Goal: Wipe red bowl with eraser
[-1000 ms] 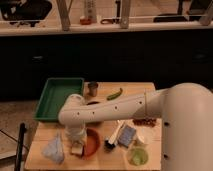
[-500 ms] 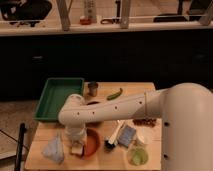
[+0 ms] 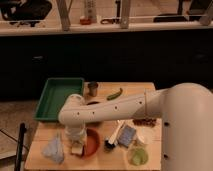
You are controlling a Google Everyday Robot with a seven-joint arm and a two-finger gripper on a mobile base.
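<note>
The red bowl [image 3: 93, 143] lies on the wooden table [image 3: 145, 92] near its front, partly covered by my white arm. The eraser [image 3: 76, 148], a small whitish-tan block, sits at the bowl's left edge, right under my gripper [image 3: 76, 141]. The gripper hangs down from the arm's wrist over the eraser, and most of the eraser is in view.
A green tray [image 3: 59, 96] stands at the back left. A small metal cup [image 3: 92, 88] and a green pepper [image 3: 114, 94] lie behind. A crumpled bluish cloth [image 3: 54, 149], a black-and-white brush [image 3: 113, 138], a blue-grey pad [image 3: 127, 135] and a pale green cup [image 3: 138, 157] lie near the front.
</note>
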